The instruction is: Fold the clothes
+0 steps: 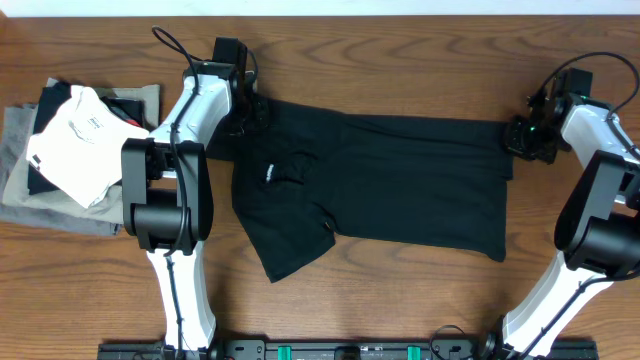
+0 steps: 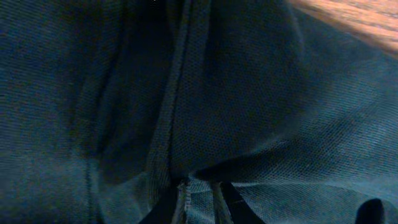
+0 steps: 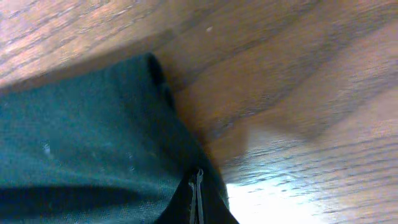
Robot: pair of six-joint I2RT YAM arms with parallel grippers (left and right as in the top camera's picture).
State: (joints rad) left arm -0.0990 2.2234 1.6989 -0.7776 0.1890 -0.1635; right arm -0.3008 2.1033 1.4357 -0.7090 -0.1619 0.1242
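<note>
So the wooden table (image 1: 400,40) is partly taken up by the black T-shirt (image 1: 400,185). It's lying sideways across the middle, collar end to the left, hem to the right, fairly flat, with one sleeve sticking out toward the near edge. A pile of folded clothes (image 1: 75,150) sits off to the far left. The left gripper (image 1: 248,112) is slightly open over the shirt's far-left corner, and the right gripper (image 1: 522,137) is clamped on the hem edge. There's a tiny pale label (image 1: 271,173) by the collar.
</note>
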